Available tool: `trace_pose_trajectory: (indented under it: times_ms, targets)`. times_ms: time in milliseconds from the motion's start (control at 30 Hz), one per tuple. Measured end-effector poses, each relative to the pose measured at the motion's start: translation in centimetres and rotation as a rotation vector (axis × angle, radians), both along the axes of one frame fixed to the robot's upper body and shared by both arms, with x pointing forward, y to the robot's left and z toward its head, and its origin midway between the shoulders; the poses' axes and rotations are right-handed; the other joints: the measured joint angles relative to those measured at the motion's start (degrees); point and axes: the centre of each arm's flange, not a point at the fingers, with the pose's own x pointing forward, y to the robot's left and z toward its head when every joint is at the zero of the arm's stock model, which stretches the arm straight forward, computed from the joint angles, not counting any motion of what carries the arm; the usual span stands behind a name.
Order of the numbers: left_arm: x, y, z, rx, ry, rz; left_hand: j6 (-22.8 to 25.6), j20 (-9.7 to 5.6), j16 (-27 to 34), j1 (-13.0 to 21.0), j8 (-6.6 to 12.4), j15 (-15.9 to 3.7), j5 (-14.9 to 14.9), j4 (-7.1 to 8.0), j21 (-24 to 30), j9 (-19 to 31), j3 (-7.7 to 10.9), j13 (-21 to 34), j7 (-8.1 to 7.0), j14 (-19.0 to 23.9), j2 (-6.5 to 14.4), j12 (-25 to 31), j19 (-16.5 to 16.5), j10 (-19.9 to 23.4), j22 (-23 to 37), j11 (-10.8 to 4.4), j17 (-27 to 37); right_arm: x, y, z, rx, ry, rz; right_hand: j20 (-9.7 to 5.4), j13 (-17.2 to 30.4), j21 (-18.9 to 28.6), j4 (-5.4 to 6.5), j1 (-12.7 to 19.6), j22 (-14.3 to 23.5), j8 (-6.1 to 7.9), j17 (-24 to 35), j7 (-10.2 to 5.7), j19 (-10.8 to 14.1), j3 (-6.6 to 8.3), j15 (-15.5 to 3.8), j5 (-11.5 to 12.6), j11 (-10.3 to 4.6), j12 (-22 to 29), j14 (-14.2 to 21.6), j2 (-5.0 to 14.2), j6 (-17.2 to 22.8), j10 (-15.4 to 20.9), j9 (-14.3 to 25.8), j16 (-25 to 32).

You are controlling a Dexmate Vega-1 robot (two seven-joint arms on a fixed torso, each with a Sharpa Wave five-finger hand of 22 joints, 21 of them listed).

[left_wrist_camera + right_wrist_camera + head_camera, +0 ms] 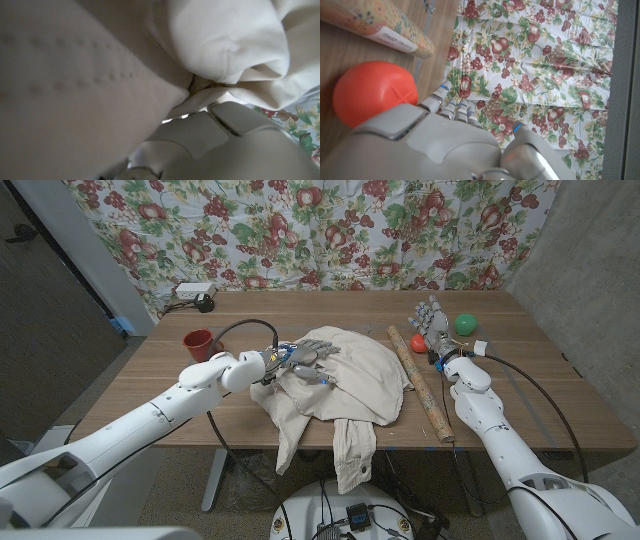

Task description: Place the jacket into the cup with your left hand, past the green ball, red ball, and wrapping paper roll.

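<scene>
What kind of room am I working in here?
Probably a makeshift lab or test room, not a home: a floral cloth hangs as a backdrop over bare grey walls, a power strip lies at the wooden table's far edge, and cables trail across it.

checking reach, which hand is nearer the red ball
Right. The right hand stands beside the red ball, fingers up; the left hand is on the jacket, left of the paper roll.

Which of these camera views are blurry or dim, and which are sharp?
Head view: evenly lit and sharp, the cream fabric jacket clear. Left wrist view: soft and shadowy, that jacket pressed close to the lens. Right wrist view: the round red ball is near, slightly soft.
</scene>
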Motion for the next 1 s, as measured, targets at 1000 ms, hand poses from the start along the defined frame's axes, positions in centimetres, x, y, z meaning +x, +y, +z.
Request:
trace_pose_trajectory:
  times_ms: [1000]
  targets:
    - [-0.3, -1.4, -1.0, 0.095, -0.099, 0.039, 0.23, 1.68, 2.15, 32.52, 4.36, -1.07, -5.50, -7.99, 10.80, 0.41, 4.55, -0.22, -0.23, 16.14, 7.92, 3.34, 27.09, 0.14, 0.94, -0.38, -0.71, 0.1, 0.0, -0.2, 0.004, -0.001, 0.000, 0.00, 0.00, 0.00, 0.00, 0.00, 0.00, 0.00, 0.00, 0.00, 0.00, 0.00, 0.00, 0.00, 0.00, 0.00, 0.00, 0.00, 0.00, 0.00, 0.00, 0.00]
